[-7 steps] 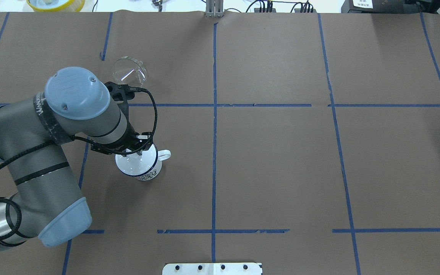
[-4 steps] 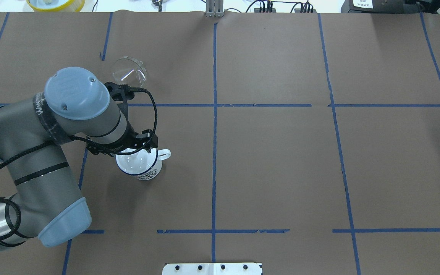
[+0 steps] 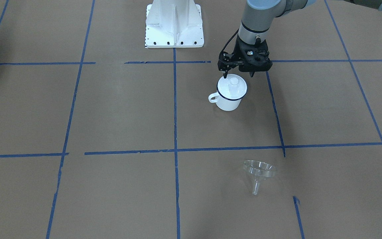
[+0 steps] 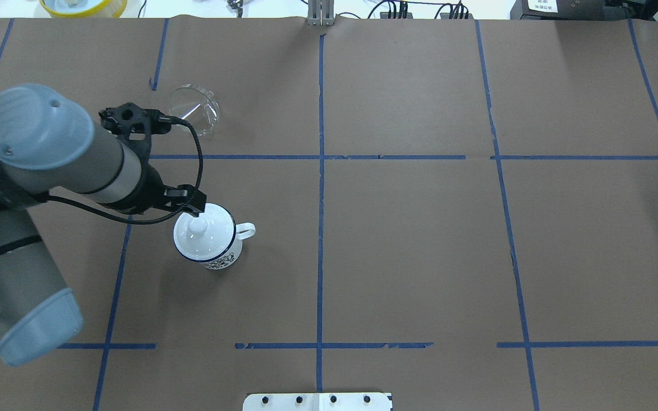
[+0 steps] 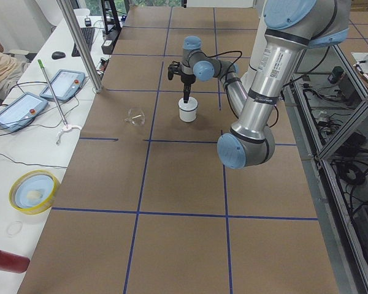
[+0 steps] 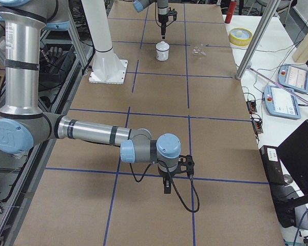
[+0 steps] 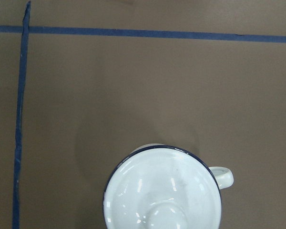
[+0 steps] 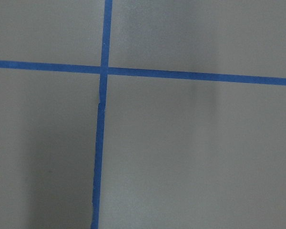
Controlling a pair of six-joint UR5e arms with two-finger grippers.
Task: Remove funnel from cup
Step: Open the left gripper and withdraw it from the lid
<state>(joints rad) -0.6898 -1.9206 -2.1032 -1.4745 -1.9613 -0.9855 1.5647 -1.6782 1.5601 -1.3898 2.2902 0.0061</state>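
Note:
The clear funnel (image 4: 193,107) stands apart from the cup on the brown table, wide end up with its spout down in the front-facing view (image 3: 259,173). The white cup (image 4: 209,242) with a dark blue rim stands upright, handle to the overhead view's right, and a round white lid with a knob (image 4: 197,226) sits on it. My left gripper (image 3: 238,75) hangs just above the cup's far rim (image 3: 230,94), open and empty. My right gripper (image 6: 167,187) shows only in the right side view, low over the table far from the cup; it is empty, but I cannot tell whether it is open or closed.
The robot's white base plate (image 3: 174,25) sits at the table's near edge. A yellow bowl (image 4: 83,5) lies beyond the table's far left corner. Blue tape lines (image 4: 320,171) mark a grid on the brown paper.
My left arm has drawn back to the left and lifted off the cup. The lid's knob now shows. The funnel and cup have not moved.

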